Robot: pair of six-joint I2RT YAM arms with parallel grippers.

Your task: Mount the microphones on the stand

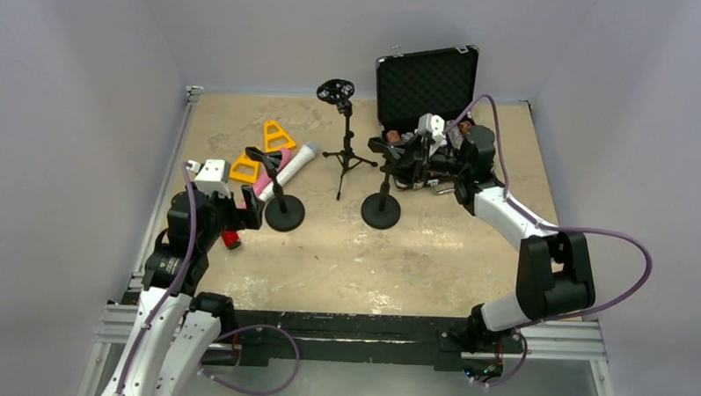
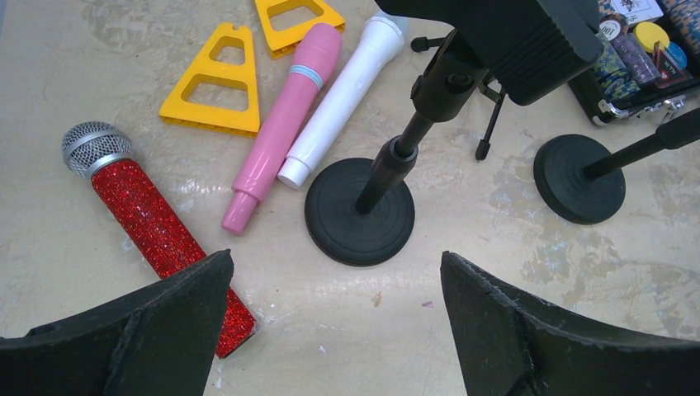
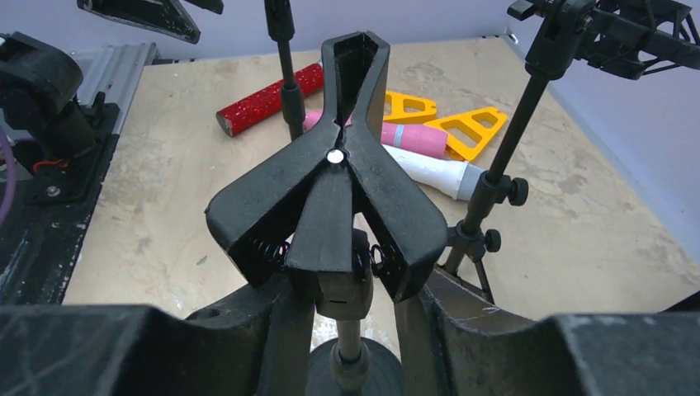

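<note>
The glittery red microphone (image 2: 140, 206) lies on the table, its butt end under my left gripper's left finger. The pink microphone (image 2: 281, 124) and the white microphone (image 2: 342, 91) lie side by side behind it. My left gripper (image 2: 336, 257) hangs open above the table, just short of the left stand's round base (image 2: 359, 214). My right gripper (image 3: 351, 285) is shut on the spring clip (image 3: 330, 198) atop the right stand (image 1: 381, 212). Its fingers press on the clip's two side wings, and the clip's cradle holds nothing.
Two yellow triangular pieces (image 2: 216, 87) lie behind the microphones. A thin tripod stand (image 1: 344, 154) rises between the two round-base stands. An open black case (image 1: 426, 77) with small items sits at the back right.
</note>
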